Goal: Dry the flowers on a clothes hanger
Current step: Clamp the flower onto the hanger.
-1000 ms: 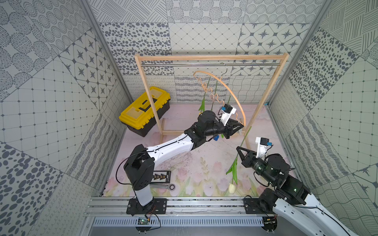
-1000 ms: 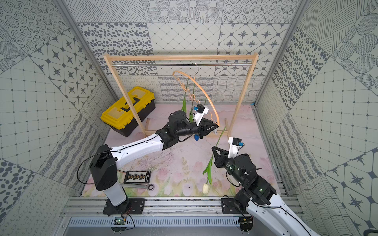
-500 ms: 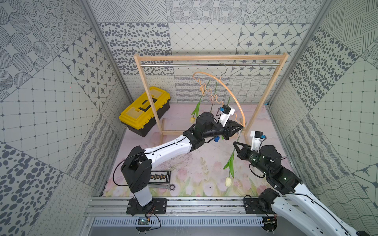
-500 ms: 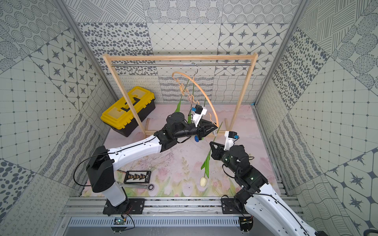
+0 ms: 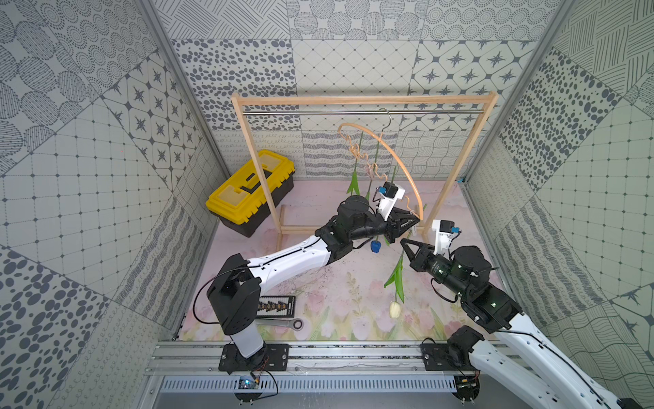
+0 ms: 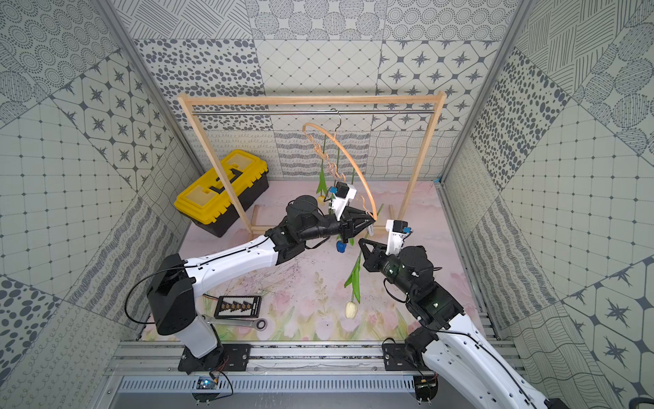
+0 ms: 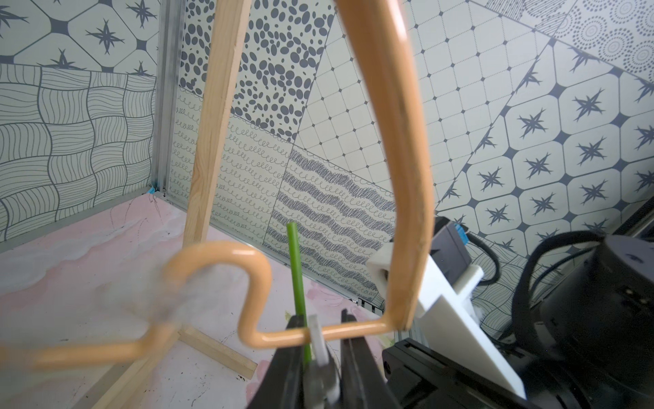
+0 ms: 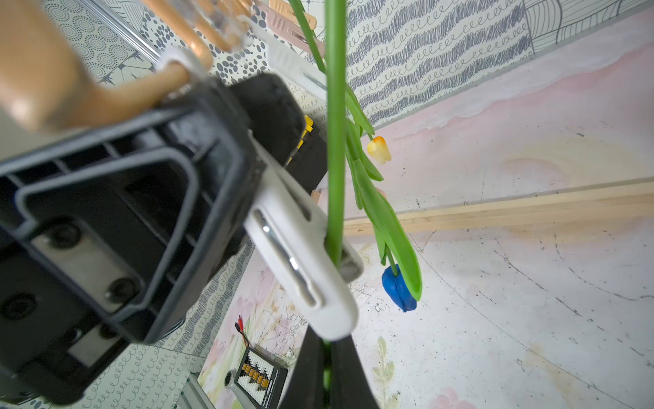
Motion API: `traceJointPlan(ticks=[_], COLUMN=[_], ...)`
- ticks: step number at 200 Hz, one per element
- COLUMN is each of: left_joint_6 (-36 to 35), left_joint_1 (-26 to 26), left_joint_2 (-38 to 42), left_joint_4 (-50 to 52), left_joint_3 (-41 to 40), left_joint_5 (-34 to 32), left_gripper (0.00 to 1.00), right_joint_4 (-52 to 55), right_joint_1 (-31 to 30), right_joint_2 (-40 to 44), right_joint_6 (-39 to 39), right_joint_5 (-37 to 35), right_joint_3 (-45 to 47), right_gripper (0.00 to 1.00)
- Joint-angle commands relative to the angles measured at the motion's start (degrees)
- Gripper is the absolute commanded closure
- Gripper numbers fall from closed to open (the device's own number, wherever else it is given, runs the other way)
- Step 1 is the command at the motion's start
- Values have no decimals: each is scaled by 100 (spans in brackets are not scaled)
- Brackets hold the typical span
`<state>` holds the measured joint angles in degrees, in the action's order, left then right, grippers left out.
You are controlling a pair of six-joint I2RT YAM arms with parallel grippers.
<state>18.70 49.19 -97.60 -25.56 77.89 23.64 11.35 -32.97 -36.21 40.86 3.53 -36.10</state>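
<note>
- the right fingers [image 8: 354,382] were pressed together on the green stem of the cream-white tulip [image 5: 395,310], which dangled head down over the flowered surface [image 5: 354,294].
- the left fingers [image 7: 357,364] were clamped on the handle end of a white clothespin [image 8: 300,255]. it sat on the wavy lower bar [image 7: 226,255] of the clothes hanger [image 7: 412,177], just beside the corner where bar met arch.
- the same stem ran up from the right fingers through the mouth of the clothespin, and its cut end stood above the bar in the left wrist view. whether the pin was biting the stem could not be told.
- the two sets of fingers were close together, the right ones just below the left in both top views.
- the clothes hanger hung from the steel rod [image 5: 318,112] of the wooden frame [image 5: 364,100], turned at an angle to the rod with its near end at the left fingers.
- the blue tulip [image 5: 376,246] hung head down just beside the left fingers. the yellow tulip [image 8: 378,150] hung head down farther back, and both stems rose toward the bar.
- a yellow toolbox [image 5: 247,193] stood at the back left of the surface. a wrench [image 5: 283,323] and a black bit case [image 5: 276,306] lay near the base of the left arm.
</note>
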Motion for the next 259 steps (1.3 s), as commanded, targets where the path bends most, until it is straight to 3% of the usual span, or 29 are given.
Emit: traceJointPlan(ticks=[1, 78, 86, 99, 115, 157, 173, 196, 213, 218, 226, 259], left_joint_6=[65, 40, 59, 77, 105, 152, 130, -29, -157, -188, -223, -371], left_joint_1=[21, 33, 21, 21, 25, 27, 24, 22, 4, -6, 3, -2], left_joint_2=[75, 163, 178, 202, 232, 276, 340, 496, 638, 696, 789, 1413], left_joint_4=[-252, -274, -274, -306, -394, -406, -414, -295, -172, -137, -78, 208], left_joint_3=[-20, -103, -99, -124, -186, -203, -261, -378, -549, -612, -732, -1433], left_joint_5=[61, -74, -87, -108, -157, -129, -207, -468, -650, -702, -796, -1396], left_gripper=[98, 97, 88, 62, 43, 40, 34, 24, 17, 15, 13, 2], right_joint_4=[-349, -353, -361, -354, -344, -317, -159, 286, 735, 924, 1214, 2772], right_joint_1=[80, 113, 107, 107, 107, 110, 107, 117, 124, 124, 131, 133], right_joint_2=[38, 14, 35, 91, 141, 158, 156, 311, 584, 663, 825, 1040], right_joint_6=[-216, -247, -225, -214, -190, -177, -172, -230, -263, -277, -334, -558], right_joint_5=[134, 274, 280, 264, 247, 231, 146, -64, -272, -347, -492, -1617], right_joint_3=[-241, -281, -235, -187, -134, -117, -168, -143, -91, -90, -115, -550], right_gripper=[100, 100, 100, 100, 100, 100, 100, 73, 62, 50, 41, 29])
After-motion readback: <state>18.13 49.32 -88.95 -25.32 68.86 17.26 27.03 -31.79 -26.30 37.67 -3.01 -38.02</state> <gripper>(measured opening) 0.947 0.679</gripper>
